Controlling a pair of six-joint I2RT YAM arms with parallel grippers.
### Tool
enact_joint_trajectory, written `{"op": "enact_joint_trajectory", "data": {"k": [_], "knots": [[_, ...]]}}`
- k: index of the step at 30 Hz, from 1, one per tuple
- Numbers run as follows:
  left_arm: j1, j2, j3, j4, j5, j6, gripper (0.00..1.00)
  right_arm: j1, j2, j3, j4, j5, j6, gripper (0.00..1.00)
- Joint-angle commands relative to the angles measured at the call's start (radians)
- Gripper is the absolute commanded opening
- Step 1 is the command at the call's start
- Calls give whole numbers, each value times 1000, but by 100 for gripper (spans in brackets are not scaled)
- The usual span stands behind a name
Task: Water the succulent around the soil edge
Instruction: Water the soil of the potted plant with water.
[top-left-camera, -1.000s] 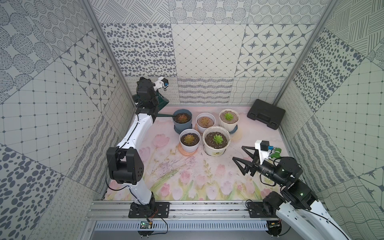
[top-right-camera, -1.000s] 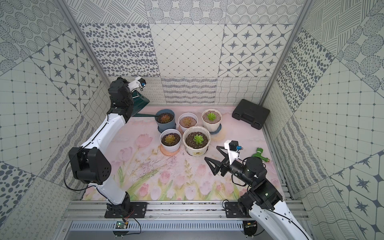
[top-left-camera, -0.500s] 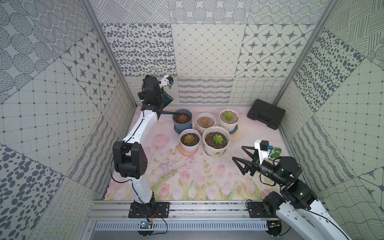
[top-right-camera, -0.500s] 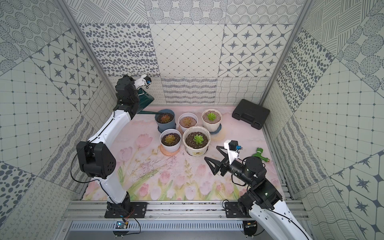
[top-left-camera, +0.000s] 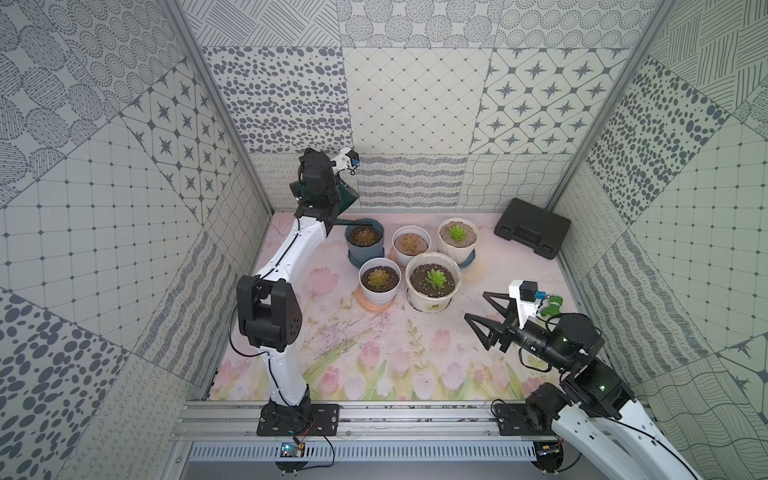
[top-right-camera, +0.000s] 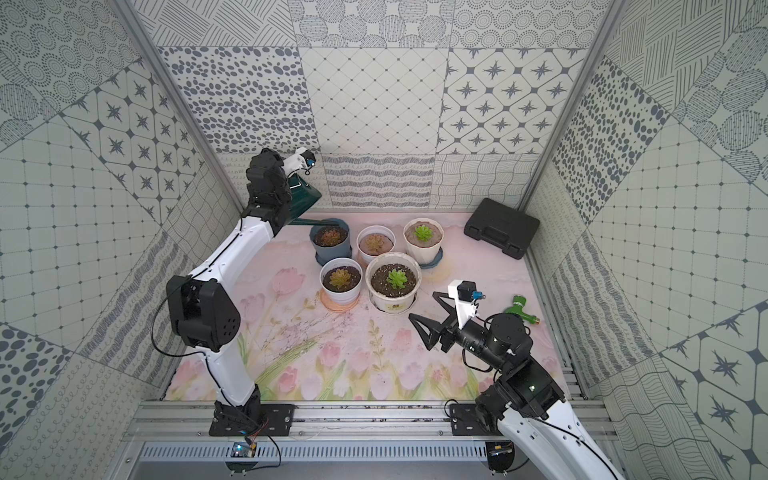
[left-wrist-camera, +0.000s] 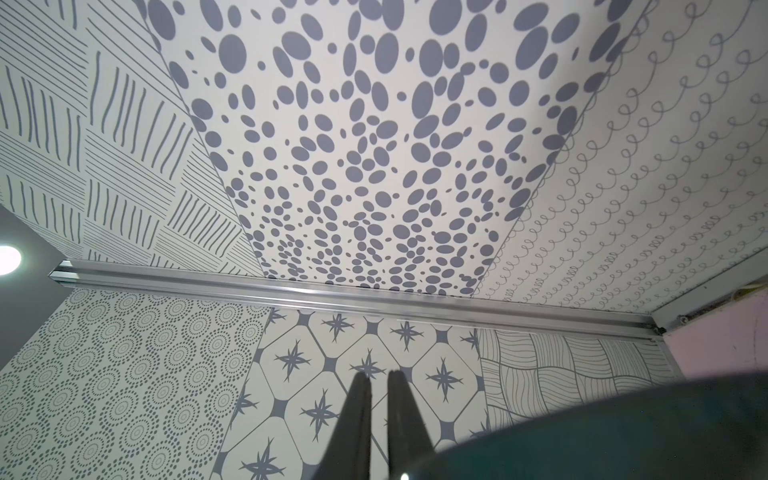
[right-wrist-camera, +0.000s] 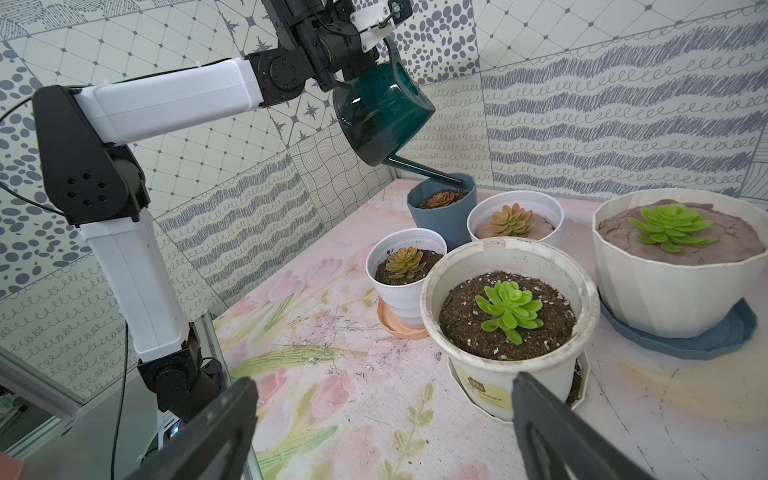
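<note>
Presently the left gripper (left-wrist-camera: 377, 374) shows its fingers drawn close, with only a narrow slit between the tips. The dark green watering can (right-wrist-camera: 382, 112) hangs from it, tipped forward; the hold on the handle itself is hidden behind the wrist. The can sits high at the back left of the table, near the wall corner. Its spout (right-wrist-camera: 428, 170) is the long axis that matters: it slopes down and away from the fingers toward the robot's right, and its tip lies over the far rim of the blue-grey pot (right-wrist-camera: 436, 224), above the soil edge. The reddish succulent (right-wrist-camera: 440, 199) stands mid-pot, just on the near side of the tip and apart from it. No stream of water can be made out. Judgement: the coming move depends on carrying the tip round the soil ring without crossing the rosette. The right gripper (top-left-camera: 477, 305) is spread wide and empty, hovering at the front right, well apart from that pot; the left arm is the nearer.
</note>
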Motion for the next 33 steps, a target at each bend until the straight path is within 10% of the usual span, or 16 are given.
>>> {"op": "enact_joint_trajectory", "data": {"k": [1, 33], "knots": [[-21, -11, 21, 80, -27, -41, 0, 1, -6, -16, 38, 4, -5, 97], [-45, -258, -257, 123, 4, 78, 0, 2, -31, -19, 31, -5, 1, 97]]}}
